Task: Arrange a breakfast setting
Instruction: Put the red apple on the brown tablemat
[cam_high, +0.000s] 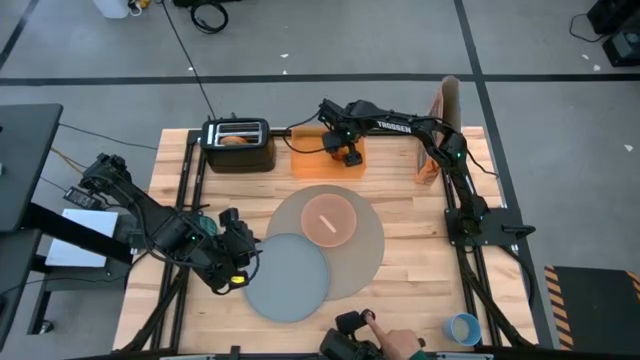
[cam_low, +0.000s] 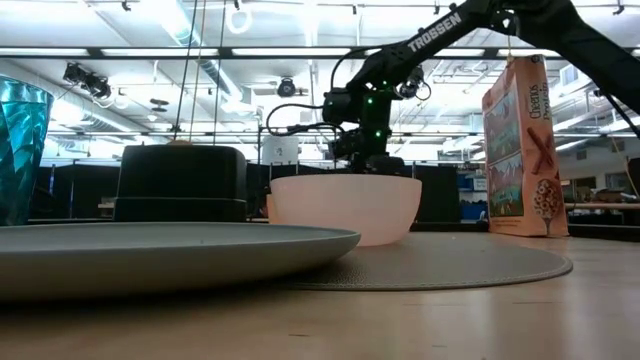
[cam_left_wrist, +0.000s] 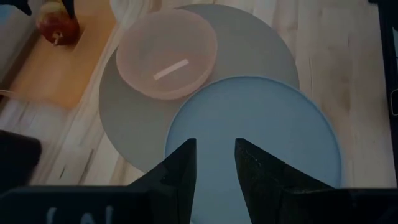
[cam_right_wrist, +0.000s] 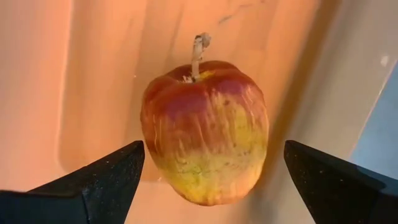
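The left gripper (cam_high: 243, 262) hovered at the grey plate's (cam_high: 290, 277) left edge, jaws slightly parted and empty. The plate overlapped the taupe mat (cam_high: 368, 250), which bore the pink bowl (cam_high: 329, 219). Farther right, the right gripper (cam_high: 349, 156) stood wide open around the red apple (cam_right_wrist: 205, 130) on the orange tray (cam_high: 310, 162), not gripping it
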